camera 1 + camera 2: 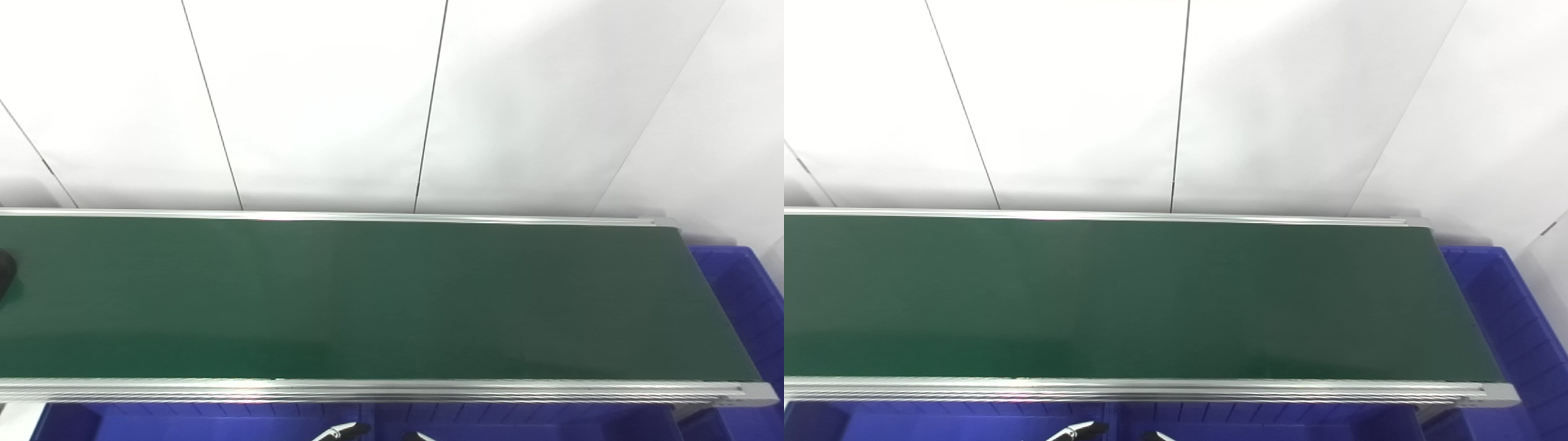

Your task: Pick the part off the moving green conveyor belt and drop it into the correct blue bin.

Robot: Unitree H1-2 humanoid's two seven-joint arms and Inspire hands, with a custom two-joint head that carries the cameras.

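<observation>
The green conveyor belt [367, 300] runs across the whole picture between two aluminium rails. A dark part [5, 272] lies on the belt at the far left edge of the left eye view, mostly cut off; it does not show in the right eye view. Only small white and black tips of my left hand [344, 431] and right hand [418, 436] show at the bottom edge, below the near rail and far from the part. Their fingers are hidden.
Blue bins sit below the near rail, one at the left [184, 425] and one at the right [539, 425]. Another blue bin [744, 294] stands past the belt's right end. A white panelled wall [392, 104] rises behind the belt.
</observation>
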